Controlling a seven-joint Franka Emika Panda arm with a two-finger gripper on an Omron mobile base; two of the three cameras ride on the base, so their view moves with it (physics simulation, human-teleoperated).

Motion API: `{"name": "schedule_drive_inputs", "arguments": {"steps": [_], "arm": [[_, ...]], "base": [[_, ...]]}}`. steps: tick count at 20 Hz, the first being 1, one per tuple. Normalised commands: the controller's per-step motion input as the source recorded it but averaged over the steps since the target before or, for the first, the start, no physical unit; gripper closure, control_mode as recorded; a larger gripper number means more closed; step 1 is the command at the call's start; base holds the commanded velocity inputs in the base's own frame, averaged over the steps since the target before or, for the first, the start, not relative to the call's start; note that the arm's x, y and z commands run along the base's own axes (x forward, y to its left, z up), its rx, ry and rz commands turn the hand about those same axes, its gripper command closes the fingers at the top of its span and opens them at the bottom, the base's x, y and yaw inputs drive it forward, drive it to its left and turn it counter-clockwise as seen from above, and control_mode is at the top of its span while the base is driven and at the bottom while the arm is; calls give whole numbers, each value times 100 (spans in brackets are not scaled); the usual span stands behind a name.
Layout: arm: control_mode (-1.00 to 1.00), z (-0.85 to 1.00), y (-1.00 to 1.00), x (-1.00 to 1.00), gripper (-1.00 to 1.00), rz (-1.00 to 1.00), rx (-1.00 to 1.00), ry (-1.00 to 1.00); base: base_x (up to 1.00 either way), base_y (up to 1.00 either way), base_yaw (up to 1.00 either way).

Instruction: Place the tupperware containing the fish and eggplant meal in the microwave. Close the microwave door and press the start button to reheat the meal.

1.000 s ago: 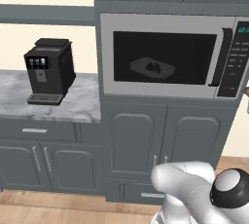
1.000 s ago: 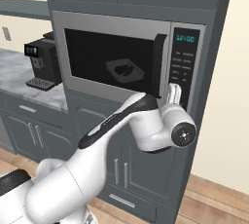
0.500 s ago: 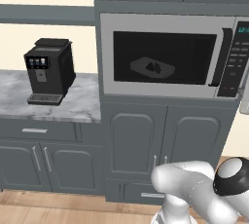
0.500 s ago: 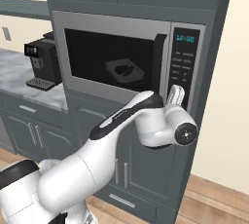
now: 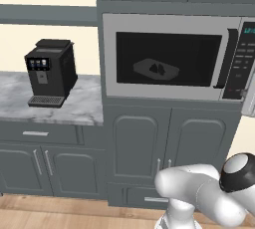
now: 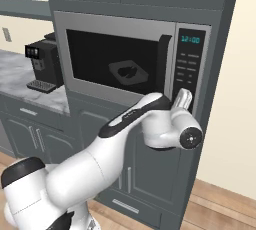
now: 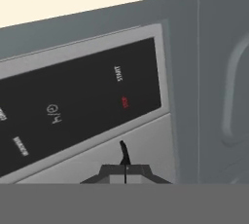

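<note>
the tupperware (image 5: 155,68) lies inside the microwave (image 5: 174,56), seen through the dark glass of the shut microwave door (image 5: 167,58), with the fish and eggplant meal (image 5: 158,69) a small dark lump at its middle; all of this sits to the left of the pincer (image 6: 183,99) and a little above it in the right base view. the door's dark vertical handle (image 6: 162,66) stands between the window and the black keypad (image 6: 189,64), just left of the pincer. the pincer itself is closed, its two tips pressed together with nothing between them, and it points at the lower part of the keypad. in the hand view the fingertips (image 7: 124,152) rise over the silver frame just under the keypad, with the white start label (image 7: 117,73) and a red label (image 7: 125,102) beyond them. judged from this, loading and door closing are done and the button press is the step in hand. to do it well, the closed tips should be aimed onto the start label rather than the red one beside it, then pushed straight in, square to the panel, without sliding. farther off to the left, a black coffee machine (image 5: 50,71) stands on the marble counter (image 5: 74,108).
</note>
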Motion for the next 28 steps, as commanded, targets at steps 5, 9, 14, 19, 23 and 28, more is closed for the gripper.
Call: {"name": "schedule_drive_inputs", "arguments": {"steps": [5,9,14,19,23,28], "arm": [[-100,0,-15,0,100,-3,0,0],[-100,0,-15,0,100,-1,0,0],[-100,-10,-11,0,100,-1,0,0],[-100,-11,-5,9,100,0,0,0],[-100,0,-6,18,100,-1,0,0],[-100,-6,0,20,100,-1,0,0]], "base": [[0,0,0],[0,0,0],[0,0,0],[0,0,0],[0,0,0],[0,0,0]]}}
